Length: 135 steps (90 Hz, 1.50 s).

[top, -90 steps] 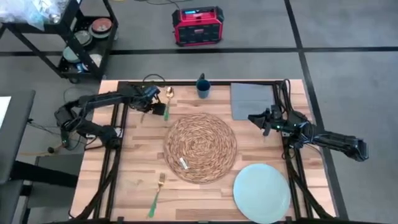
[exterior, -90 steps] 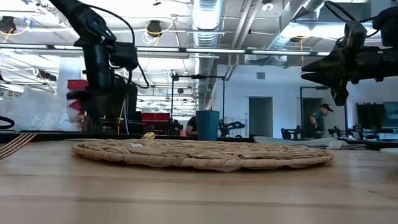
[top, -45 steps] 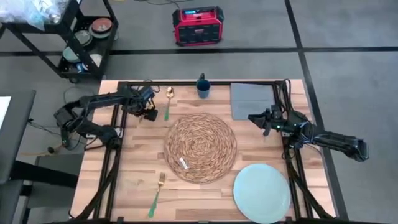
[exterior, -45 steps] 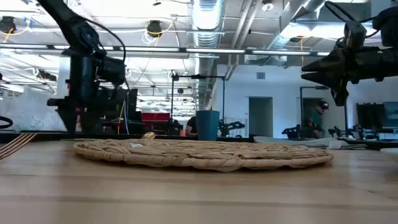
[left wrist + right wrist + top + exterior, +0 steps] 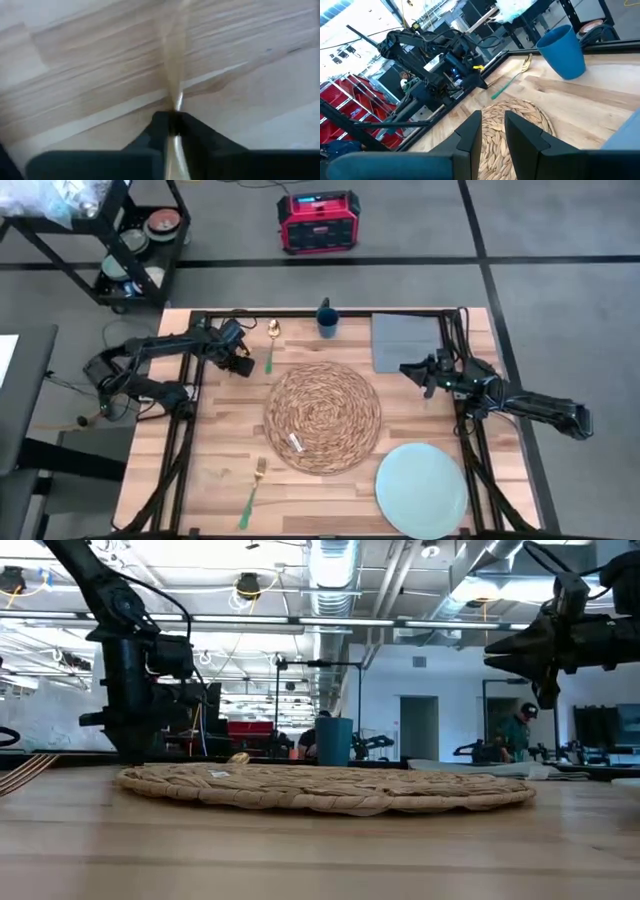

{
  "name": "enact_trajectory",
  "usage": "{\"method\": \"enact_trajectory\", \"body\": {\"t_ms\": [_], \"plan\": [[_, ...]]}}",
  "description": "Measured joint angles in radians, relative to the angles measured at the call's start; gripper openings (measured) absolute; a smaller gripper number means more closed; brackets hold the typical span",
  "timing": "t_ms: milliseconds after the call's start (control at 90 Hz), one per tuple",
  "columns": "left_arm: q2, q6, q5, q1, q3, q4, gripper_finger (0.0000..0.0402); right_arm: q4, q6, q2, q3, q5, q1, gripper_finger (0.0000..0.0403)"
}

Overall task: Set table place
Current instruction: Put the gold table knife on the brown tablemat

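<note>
The left gripper [image 5: 174,131] pinches something thin and blurred, perhaps a knife. The right gripper [image 5: 492,131] hangs slightly spread. One placemat [image 5: 322,417], one plate [image 5: 421,490], one fork [image 5: 250,494].

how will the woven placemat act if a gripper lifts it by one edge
The placemat is a thin spiral of woven straw lying nearly flat on the table, so it probably weighs little. Its rim looks wavy in the low view, so it may sag rather than stay rigid. The coarse weave should resist slipping between fingers.

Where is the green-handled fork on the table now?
In the high view the fork lies near the table's front edge on the left arm's side, just outside the woven placemat.
</note>
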Motion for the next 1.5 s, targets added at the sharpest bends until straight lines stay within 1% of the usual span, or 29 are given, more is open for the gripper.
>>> {"method": "enact_trajectory", "body": {"t_ms": [122, 244, 300, 378, 444, 511, 556, 633, 689, 811, 911, 1000, 1100, 1200, 1311, 1422, 1500], "plan": [[-0.003, -0.068, -0.002, -0.002, 0.004, -0.016, 0.0005, 0.003, -0.001, 0.000, 0.000, 0.001, 0.000, 0.0071], [-0.044, -0.105, -0.007, -0.013, 0.030, -0.043, 0.0003, 0.002, -0.003, 0.000, 0.000, 0.001, 0.000, 0.0071], [-0.070, -0.130, 0.019, -0.016, 0.045, -0.093, 0.0002, 0.001, -0.003, 0.000, 0.000, 0.001, 0.000, 0.0071], [-0.113, -0.176, 0.029, -0.033, 0.091, -0.124, 0.0001, 0.001, -0.003, 0.000, 0.000, 0.001, 0.000, 0.0071], [-0.141, -0.197, 0.017, -0.072, 0.138, -0.175, 0.0001, 0.001, -0.003, 0.000, 0.000, 0.001, 0.000, 0.0071], [-0.160, -0.229, 0.012, -0.130, 0.189, -0.269, 0.0001, -0.001, -0.003, 0.000, 0.000, 0.001, 0.000, 0.0071], [-0.171, -0.278, 0.003, -0.177, 0.235, -0.302, 0.0000, 0.000, -0.003, 0.000, 0.000, 0.001, 0.000, 0.0071], [-0.190, -0.376, -0.014, -0.271, 0.295, -0.304, 0.0000, -0.001, -0.009, 0.000, 0.000, 0.001, 0.000, 0.0071], [-0.191, -0.457, -0.023, -0.363, 0.319, -0.309, 0.0000, -0.005, -0.010, 0.000, 0.000, 0.001, 0.000, 0.0071], [-0.168, -0.693, -0.073, -0.560, 0.346, -0.227, 0.0000, -0.013, -0.011, 0.000, 0.000, 0.001, 0.000, 0.0071], [-0.115, -0.864, -0.141, -0.703, 0.350, -0.117, 0.0000, -0.035, -0.011, 0.000, 0.000, 0.001, 0.001, 0.0071], [-0.047, -0.971, -0.143, -0.788, 0.350, -0.045, 0.0000, -0.041, -0.011, 0.000, 0.000, 0.000, 0.001, 0.0071], [0.043, -1.043, -0.155, -0.857, 0.350, 0.079, 0.0000, -0.048, -0.003, 0.000, 0.000, -0.006, 0.001, 0.0071], [0.133, -1.076, -0.140, -0.896, 0.357, 0.214, 0.0000, -0.048, 0.020, 0.000, 0.000, -0.023, 0.001, 0.0071], [0.246, -1.076, -0.126, -0.917, 0.423, 0.323, 0.0000, -0.060, 0.048, 0.000, 0.000, -0.032, 0.001, 0.0071], [0.359, -1.028, -0.104, -0.924, 0.547, 0.348, 0.0000, -0.071, 0.049, 0.000, 0.000, -0.035, 0.002, 0.0071], [0.430, -1.025, -0.137, -0.937, 0.649, 0.346, 0.0000, -0.094, 0.043, 0.001, 0.000, -0.042, 0.002, 0.0071]]}}
